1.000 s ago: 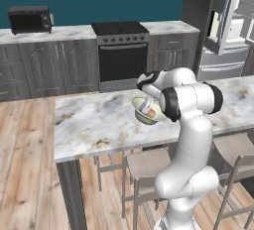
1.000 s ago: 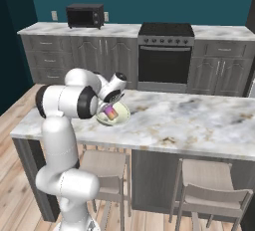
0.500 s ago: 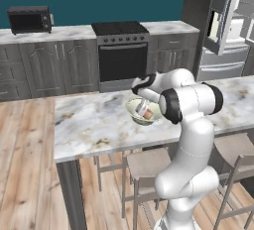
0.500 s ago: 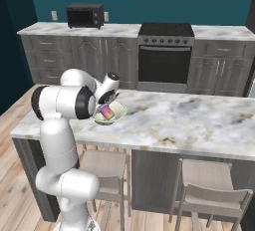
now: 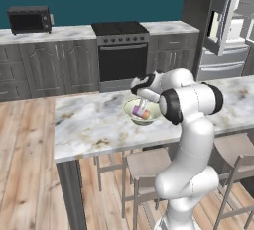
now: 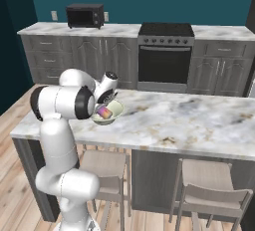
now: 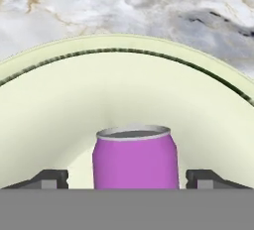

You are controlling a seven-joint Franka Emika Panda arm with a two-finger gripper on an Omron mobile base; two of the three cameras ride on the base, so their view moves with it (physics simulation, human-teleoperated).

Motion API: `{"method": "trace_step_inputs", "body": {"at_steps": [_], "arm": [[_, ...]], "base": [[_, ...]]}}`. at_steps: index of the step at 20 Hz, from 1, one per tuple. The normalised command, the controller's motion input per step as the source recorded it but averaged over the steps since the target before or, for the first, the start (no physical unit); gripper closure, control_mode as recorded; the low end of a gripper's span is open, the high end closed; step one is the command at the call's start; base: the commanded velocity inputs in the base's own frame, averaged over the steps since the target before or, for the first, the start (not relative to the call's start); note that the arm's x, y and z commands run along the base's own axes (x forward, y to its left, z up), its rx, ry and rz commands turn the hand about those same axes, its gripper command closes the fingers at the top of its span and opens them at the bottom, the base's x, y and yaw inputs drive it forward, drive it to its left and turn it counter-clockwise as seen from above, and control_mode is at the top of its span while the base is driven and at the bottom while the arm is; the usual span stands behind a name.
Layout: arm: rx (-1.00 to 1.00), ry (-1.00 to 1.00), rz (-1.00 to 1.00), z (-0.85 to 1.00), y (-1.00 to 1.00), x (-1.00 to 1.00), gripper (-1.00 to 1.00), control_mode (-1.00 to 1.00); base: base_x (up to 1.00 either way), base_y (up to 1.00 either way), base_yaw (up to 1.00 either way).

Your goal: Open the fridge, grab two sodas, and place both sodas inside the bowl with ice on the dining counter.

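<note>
Left base: pincer (image 5: 141, 106) dropped lower into bowl (image 5: 142, 111) than moment ago, purple can (image 5: 143, 113) resting inside on marble-look table (image 5: 94, 122)

Right base: same, can (image 6: 104, 112) tilted in smooth cream-green bowl (image 6: 107, 115)

Hand: fingertips (image 7: 52, 179) now spread clear of glossy cylindrical can (image 7: 135, 158); grip released, nothing held. Judging first soda delivered

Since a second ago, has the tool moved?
Yes. In the hand view, the tool has opened, its fingertips apart from the purple can, which sits in the bowl on the dining counter.
</note>
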Motion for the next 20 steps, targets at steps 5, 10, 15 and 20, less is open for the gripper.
{"method": "trace_step_inputs", "body": {"at_steps": [5,10,15,20], "arm": [[0.0,-0.01,0.0,0.42,-0.16,-0.24,-1.0,-1.0],[0.0,-0.05,-0.01,0.7,-0.05,-0.48,-1.0,-1.0],[0.0,-0.02,-0.04,0.68,-0.06,-0.66,-1.0,-1.0],[0.0,-0.01,-0.11,0.56,-0.21,-0.89,-1.0,-1.0]], "base": [[0.0,0.0,0.0],[0.0,0.0,0.0],[0.0,0.0,0.0],[0.0,0.0,0.0]]}}
